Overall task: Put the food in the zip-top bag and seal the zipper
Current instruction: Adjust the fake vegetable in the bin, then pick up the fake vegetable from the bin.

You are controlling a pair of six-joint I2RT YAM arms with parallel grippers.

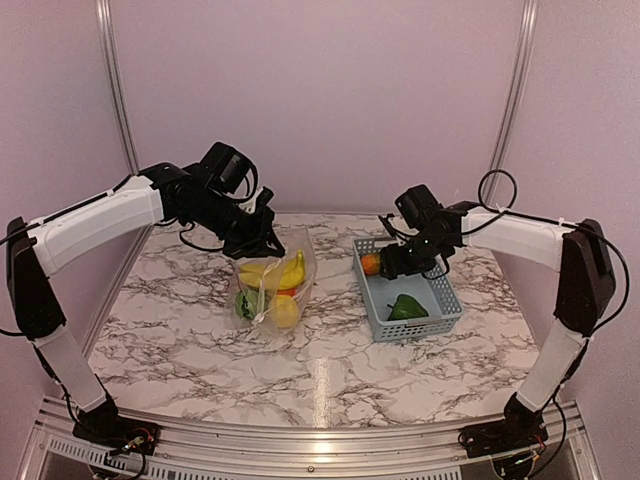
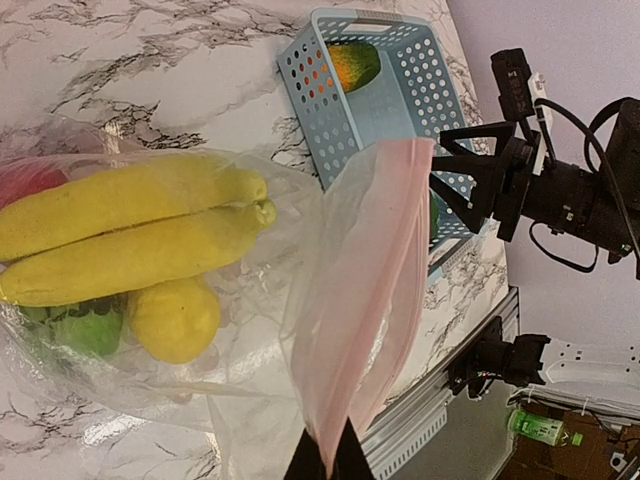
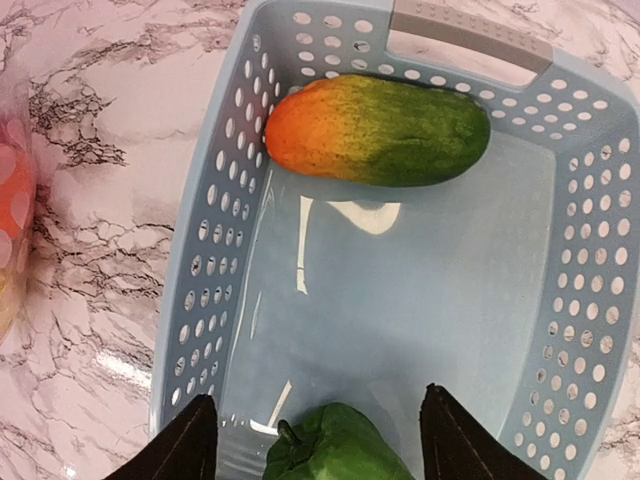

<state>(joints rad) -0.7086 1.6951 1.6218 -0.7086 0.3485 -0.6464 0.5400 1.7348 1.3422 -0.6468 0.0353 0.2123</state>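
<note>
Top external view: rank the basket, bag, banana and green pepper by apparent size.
1. basket and bag: look about alike, so not ranked against each other
2. banana
3. green pepper, smallest

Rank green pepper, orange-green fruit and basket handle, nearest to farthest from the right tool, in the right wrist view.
1. Green pepper, bottom centre, at the right tool.
2. Orange-green fruit, upper centre.
3. Basket handle, top edge, beyond the fruit.

No words, brands, numbers or signs can be read in any view. The basket [image 3: 205, 260], the zip-top bag [image 2: 365, 290] and the counter [image 1: 200, 340] show no legible marking.
</note>
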